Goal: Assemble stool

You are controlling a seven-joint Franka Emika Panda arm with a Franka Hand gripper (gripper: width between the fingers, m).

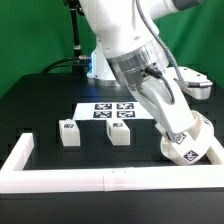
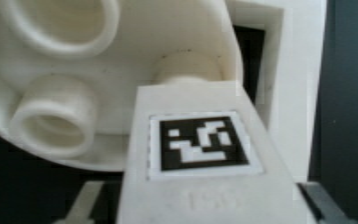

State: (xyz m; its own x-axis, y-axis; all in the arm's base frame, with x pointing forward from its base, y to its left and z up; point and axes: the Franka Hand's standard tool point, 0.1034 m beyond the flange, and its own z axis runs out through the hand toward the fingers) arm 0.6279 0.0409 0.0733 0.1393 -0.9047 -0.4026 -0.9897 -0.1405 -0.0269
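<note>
The round white seat (image 1: 192,150) stands tilted on its edge against the border wall at the exterior view's right. In the wrist view the seat (image 2: 51,70) shows its underside with round sockets. My gripper (image 1: 180,132) is shut on a white leg block (image 2: 202,140) with a black-and-white tag. The block's far end meets a socket of the seat. The fingers (image 2: 96,200) flank the block on both sides. Two more leg blocks (image 1: 68,133) (image 1: 118,134) stand apart on the black table.
The marker board (image 1: 112,112) lies flat behind the two loose leg blocks. The long white border wall (image 1: 100,180) runs along the table's front and turns up at the exterior view's left. The arm's base stands behind the marker board.
</note>
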